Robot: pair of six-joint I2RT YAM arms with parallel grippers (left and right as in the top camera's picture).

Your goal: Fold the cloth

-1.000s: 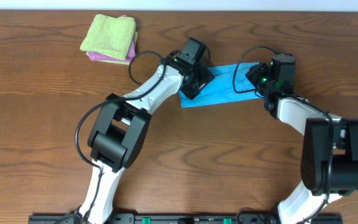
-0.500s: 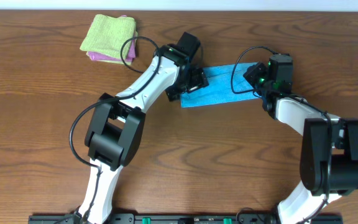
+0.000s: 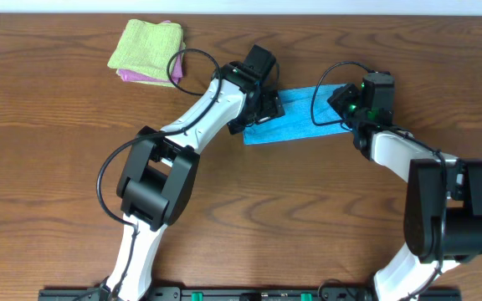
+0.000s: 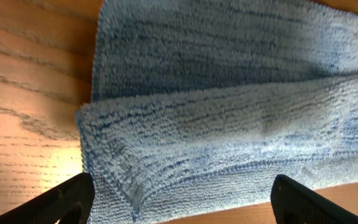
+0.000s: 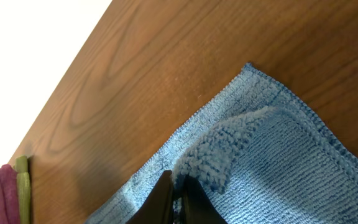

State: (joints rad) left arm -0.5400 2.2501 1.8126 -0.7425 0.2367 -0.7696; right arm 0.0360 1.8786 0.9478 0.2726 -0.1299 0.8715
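Note:
The blue cloth (image 3: 295, 117) lies folded on the wooden table between my two grippers. My left gripper (image 3: 259, 109) hovers over its left end, jaws wide open and empty. In the left wrist view the cloth (image 4: 229, 118) fills the frame, its folded layers between the two dark fingertips (image 4: 61, 202). My right gripper (image 3: 347, 109) is at the cloth's right end, shut on a raised fold of it. The right wrist view shows the fingers (image 5: 160, 199) pinching the fluffy upturned edge of the cloth (image 5: 229, 155).
A folded stack of a green cloth (image 3: 147, 46) on a pink cloth (image 3: 145, 77) lies at the back left of the table; its edge shows in the right wrist view (image 5: 2, 193). Cables loop off both arms.
My left gripper moved slightly left and opened wider, staying over the cloth's left end. My right gripper has stayed put, still pinching the cloth.

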